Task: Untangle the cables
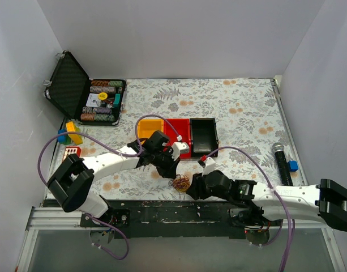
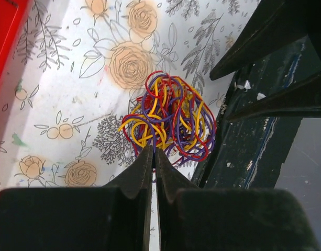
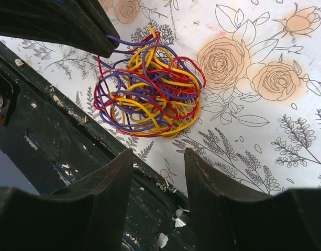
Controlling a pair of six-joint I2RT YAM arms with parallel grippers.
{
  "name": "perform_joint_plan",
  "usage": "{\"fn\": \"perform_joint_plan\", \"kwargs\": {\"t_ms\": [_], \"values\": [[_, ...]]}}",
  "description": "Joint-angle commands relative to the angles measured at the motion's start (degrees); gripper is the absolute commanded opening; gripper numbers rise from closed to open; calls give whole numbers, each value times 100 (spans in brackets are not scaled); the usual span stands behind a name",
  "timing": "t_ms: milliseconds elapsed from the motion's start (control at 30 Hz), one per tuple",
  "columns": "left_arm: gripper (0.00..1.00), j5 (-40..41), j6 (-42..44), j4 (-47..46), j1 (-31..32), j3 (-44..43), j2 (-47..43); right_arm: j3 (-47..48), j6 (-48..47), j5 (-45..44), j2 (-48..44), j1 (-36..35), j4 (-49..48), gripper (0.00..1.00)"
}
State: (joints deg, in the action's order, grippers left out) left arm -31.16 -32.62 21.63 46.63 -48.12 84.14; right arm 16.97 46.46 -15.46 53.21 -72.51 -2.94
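1 tangle of yellow, red and purple cables (image 3: 147, 94) lay on the floral tablecloth (image 3: 254, 151), lower centre of the top view, beside the black rail (image 3: 50, 151). The left gripper (image 2: 153, 151) had its jaws pressed together at the tangle's edge, though whether they pinched a strand could not be told. The right gripper (image 3: 157, 157) held its jaws apart and empty nearby.

**Top view:** fixed camera above and behind the arm bases (image 1: 108, 218), facing down and forward across the whole table (image 1: 241, 107) to the far wall (image 1: 179, 34).
**Wrist views:** each close above the table's near edge, angled down.
**Shared:** all three views show the cable tangle (image 1: 181, 182) beside the black base rail (image 1: 179, 212).
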Motion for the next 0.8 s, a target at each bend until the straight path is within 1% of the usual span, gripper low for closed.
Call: {"fn": "perform_joint_plan", "kwargs": {"t_ms": [0, 133, 267, 433, 767], "values": [[0, 329, -25, 87, 21, 171, -257, 157, 12, 26, 400, -26, -585, 53], [0, 505, 36, 96, 21, 268, -336, 236, 197, -237, 629, -26, -576, 53], [0, 567, 63, 140, 30, 312, -424, 210, 364, -492, 507, -26, -576, 53], [0, 558, 63, 166, 21, 312, -442, 148, 434, -589, 392, -26, -822, 52], [0, 514, 80, 201, 21, 285, -407, 465, 408, -651, 910, -26, -980, 52]]}}
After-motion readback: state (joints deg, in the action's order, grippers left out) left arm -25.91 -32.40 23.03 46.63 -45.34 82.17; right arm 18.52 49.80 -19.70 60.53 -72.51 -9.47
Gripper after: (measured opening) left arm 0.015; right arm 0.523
